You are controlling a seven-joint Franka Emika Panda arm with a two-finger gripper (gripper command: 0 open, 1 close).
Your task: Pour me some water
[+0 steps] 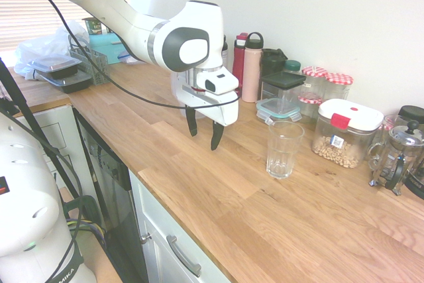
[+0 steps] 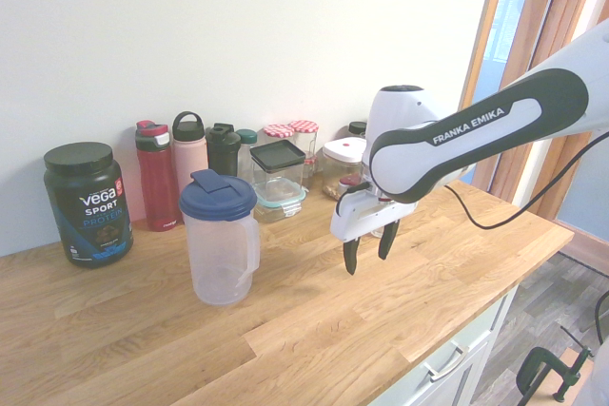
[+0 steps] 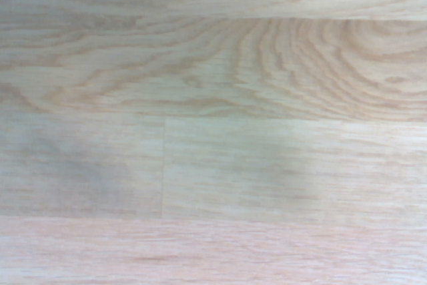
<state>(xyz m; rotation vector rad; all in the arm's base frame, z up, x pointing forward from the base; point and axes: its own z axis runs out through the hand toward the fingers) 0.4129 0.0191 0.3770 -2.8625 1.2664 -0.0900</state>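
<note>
A clear plastic water jug [image 2: 221,240] with a blue lid stands upright on the wooden counter [image 2: 285,330]; in the first exterior view the arm's wrist mostly hides it. An empty ribbed drinking glass [image 1: 285,149] stands upright on the counter [image 1: 218,190]. My gripper [image 1: 204,136] [image 2: 367,259] hangs a little above the counter between jug and glass, fingers pointing down, open and holding nothing. It touches neither. The wrist view shows only bare wood [image 3: 213,125].
Along the wall stand a red bottle [image 2: 154,178], a pink bottle [image 2: 189,154], a black protein tub [image 2: 86,204], lidded containers [image 1: 346,132], red-checked jars [image 1: 338,84] and a French press [image 1: 397,157]. Food trays [image 1: 63,74] sit far left. The counter's front edge [image 1: 179,223] drops to drawers.
</note>
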